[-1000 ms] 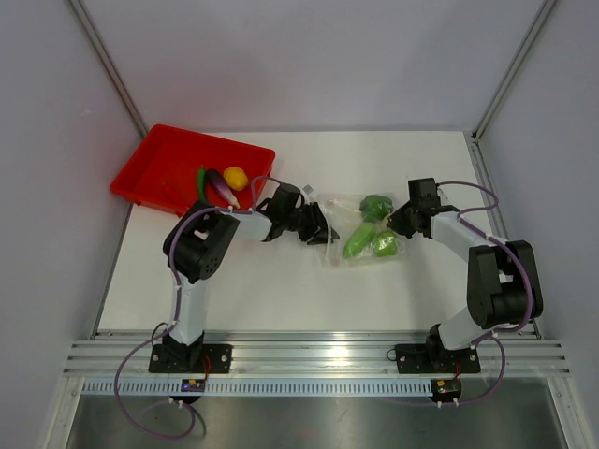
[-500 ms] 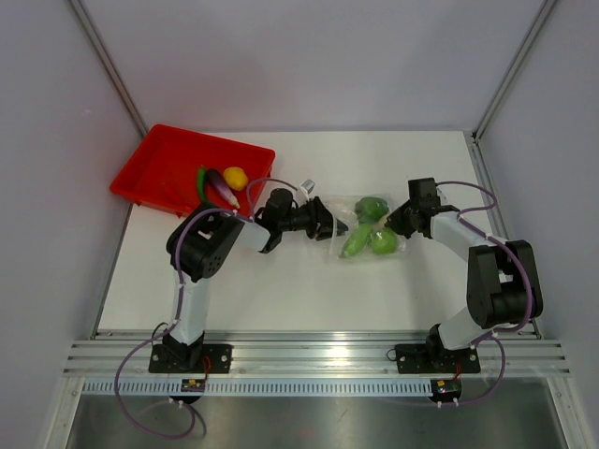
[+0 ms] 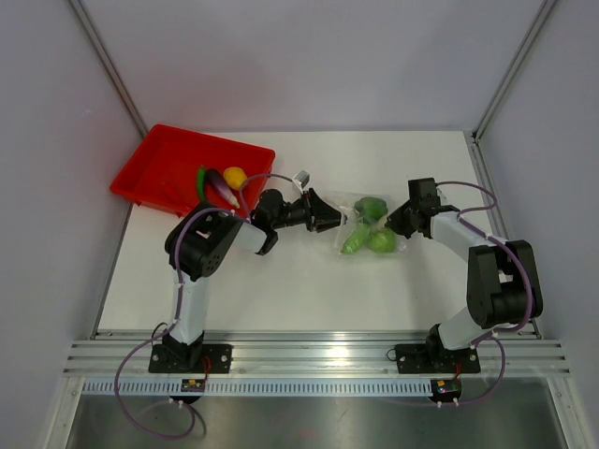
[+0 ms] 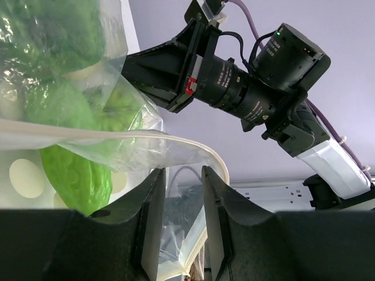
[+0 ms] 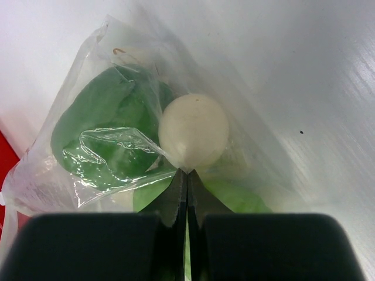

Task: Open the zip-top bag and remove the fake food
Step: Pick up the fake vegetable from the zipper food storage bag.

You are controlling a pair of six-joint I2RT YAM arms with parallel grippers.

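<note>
Bag [image 3: 351, 210] lies on the tabletop [image 3: 281, 290] a little to the 3 o'clock side of centre, with its mouth turned toward 9 o'clock. Through the film I make out green pieces [image 3: 374, 208], three as far as I can count, bunched together. From the right wrist a pale round patch [image 5: 193, 132] shows among them, a separate piece.

The tray [image 3: 154, 168] sits well apart at 10 o'clock. At its 3 o'clock rim are a purple piece [image 3: 220, 189], a yellow piece [image 3: 236, 175] and a thin green piece [image 3: 200, 180].

The left fingers [image 3: 329, 217] are at the bag's 9 o'clock edge and point into the mouth. They stand parted with a clear gap, and I see nothing clamped between them. In their own view the zip strip [image 4: 176, 140] arcs just ahead of the tips. Crumpled film lies loose beyond the gap, and one green piece is close by at 10 o'clock.

The right fingers [image 3: 397, 223] are at the bag's 3 o'clock edge. They are clenched tight, tip to tip, and appear to pinch the film there so the bag stays put.

I judge the opening step done, since the mouth gapes and the strip is apart. Some of the food is out and in the tray, so the task looks about half finished. Left to do: reach in, take each piece in turn and carry it out. The loose film near the left tips could get caught along with a piece.
</note>
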